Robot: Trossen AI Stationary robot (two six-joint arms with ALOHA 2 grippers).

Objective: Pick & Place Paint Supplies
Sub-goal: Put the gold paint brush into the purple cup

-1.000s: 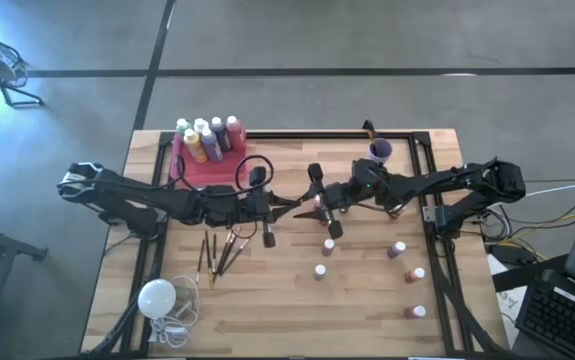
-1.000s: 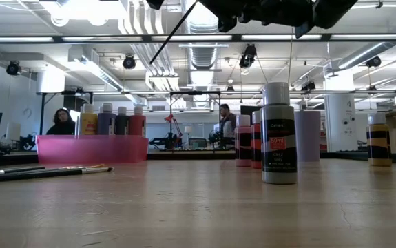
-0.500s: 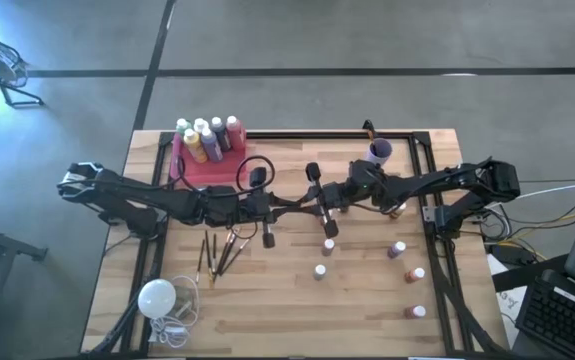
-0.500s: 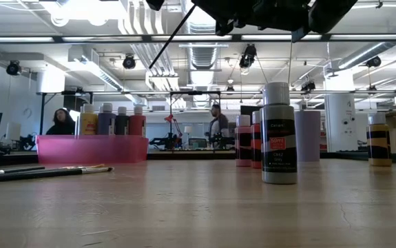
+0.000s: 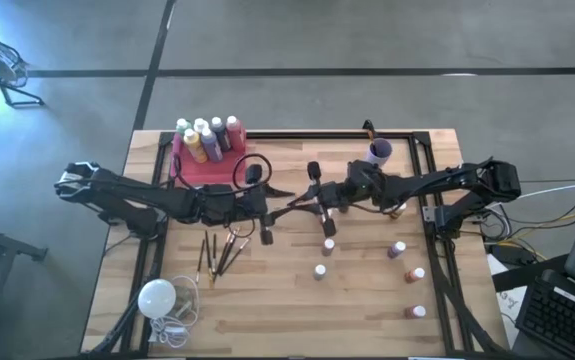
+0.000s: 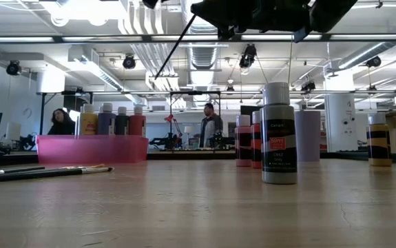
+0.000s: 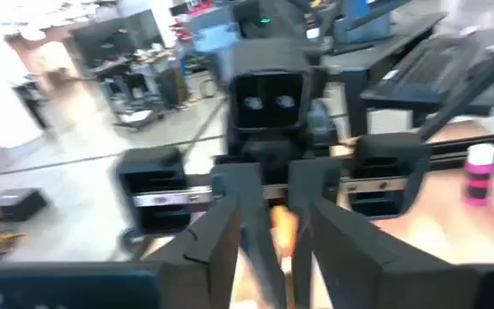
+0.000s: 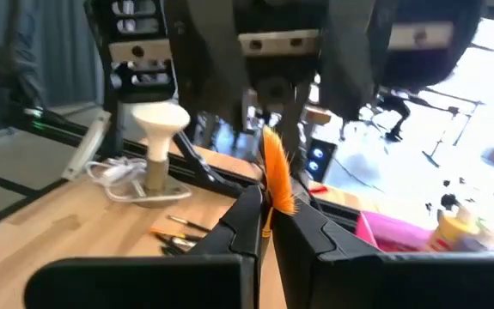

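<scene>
I see my two arms meeting nose to nose above the middle of the wooden desk [image 5: 367, 310]. My right gripper [image 8: 268, 215] is clamped on a thin dark paintbrush with orange bristles [image 8: 277, 180], which slants between the two grippers. My left gripper [image 7: 272, 232] stands just apart, its fingers [image 7: 229, 232] spread on either side of the brush's orange tip. Below the left gripper several more thin dark brushes [image 5: 217, 255] lie on the desk. Behind it, a pink tray [image 5: 199, 170] holds white-capped paint bottles [image 5: 207, 135]. Small white-capped bottles [image 5: 405, 262] stand scattered near the right gripper, with a purple cup [image 5: 379, 150] beyond it.
</scene>
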